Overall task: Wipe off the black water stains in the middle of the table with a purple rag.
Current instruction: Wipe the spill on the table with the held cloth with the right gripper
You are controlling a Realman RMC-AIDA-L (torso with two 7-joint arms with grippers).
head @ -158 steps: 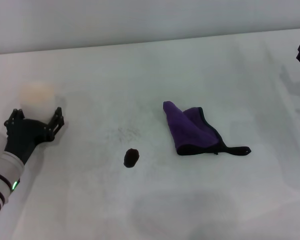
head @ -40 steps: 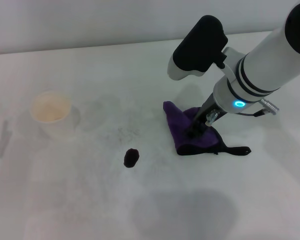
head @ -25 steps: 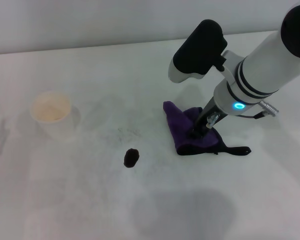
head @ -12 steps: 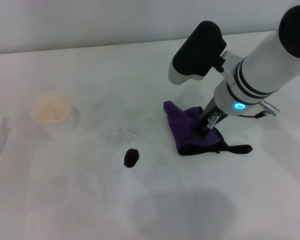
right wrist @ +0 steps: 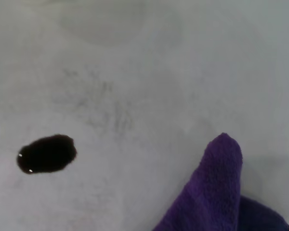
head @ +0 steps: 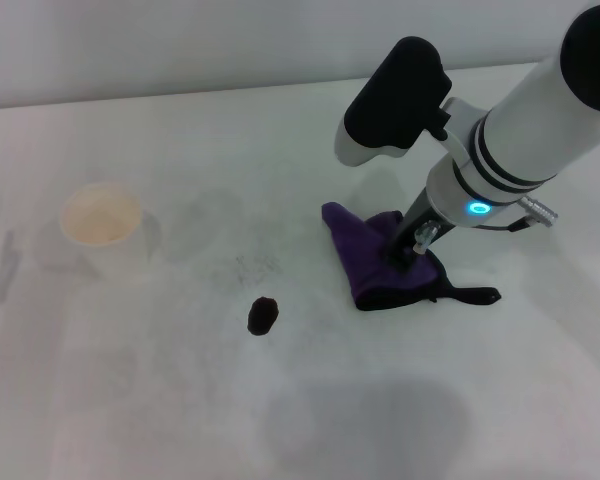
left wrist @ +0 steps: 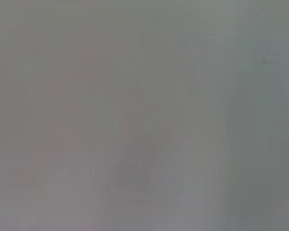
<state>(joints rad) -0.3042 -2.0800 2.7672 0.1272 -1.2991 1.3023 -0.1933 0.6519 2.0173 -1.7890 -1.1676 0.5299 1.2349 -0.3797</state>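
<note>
On table, one purple rag, one black water stain, one right gripper

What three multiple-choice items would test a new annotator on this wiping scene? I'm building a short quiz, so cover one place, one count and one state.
1. Where is the right end effector?
A. down on the purple rag
B. over the paper cup
C. on the black water stains

2. How many solid black blobs lie on the table?
A. three
B. one
C. none

3. What state is the stain in?
A. covered by the rag
B. smeared into a long streak
C. uncovered and apart from the rag

Key: 1 A, the head view shows the right arm's tip planted on the cloth. 2 B, a single dark oval shows in the head view and in the right wrist view. 3 C, bare tabletop separates the blob from the rag.
</note>
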